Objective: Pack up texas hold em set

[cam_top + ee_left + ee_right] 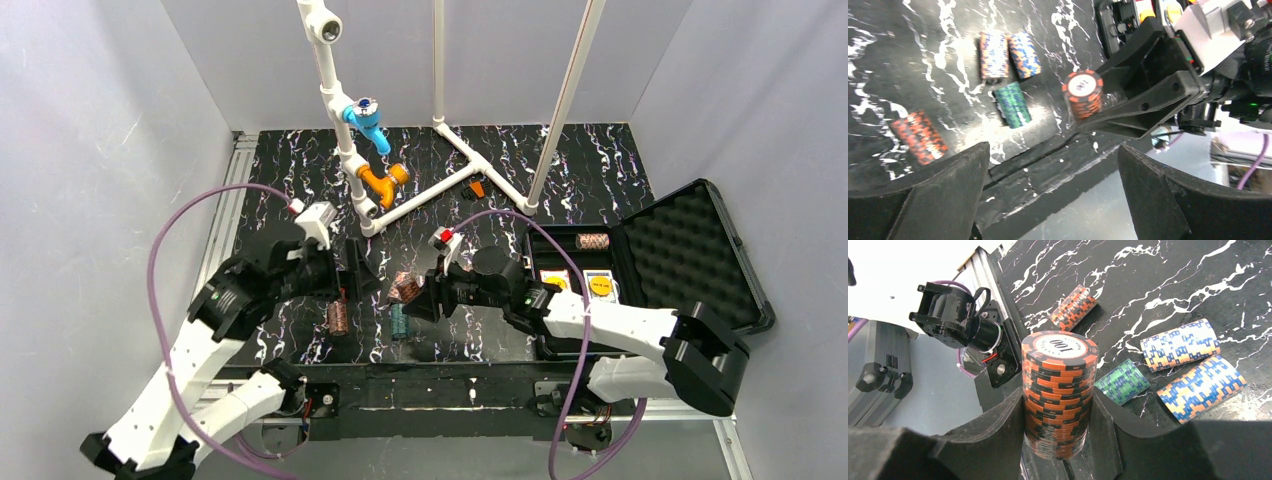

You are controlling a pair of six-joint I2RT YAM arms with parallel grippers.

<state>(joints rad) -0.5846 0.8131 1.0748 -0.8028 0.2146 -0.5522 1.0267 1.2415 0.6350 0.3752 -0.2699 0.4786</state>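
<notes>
My right gripper [1060, 407] [413, 296] is shut on an upright orange-and-black chip stack [1060, 385] [1083, 95], held above the table. My left gripper [1053, 150] [358, 268] stands wide open just left of it with nothing between its fingers. On the table lie a green stack [1122, 382] [1012, 104], two blue-and-orange stacks [1180, 344] [1201, 387] and another orange-and-black stack [1073, 307] [918, 136]. The black foam-lined case [700, 235] lies open at the right. It holds one chip stack [593, 240] and two card decks [556, 281] [600, 285].
A white pipe frame [440, 185] with blue [366, 122] and orange [384, 181] fittings stands at the back of the table. White walls close in the left, back and right sides. The table's near edge runs just below the lying stacks.
</notes>
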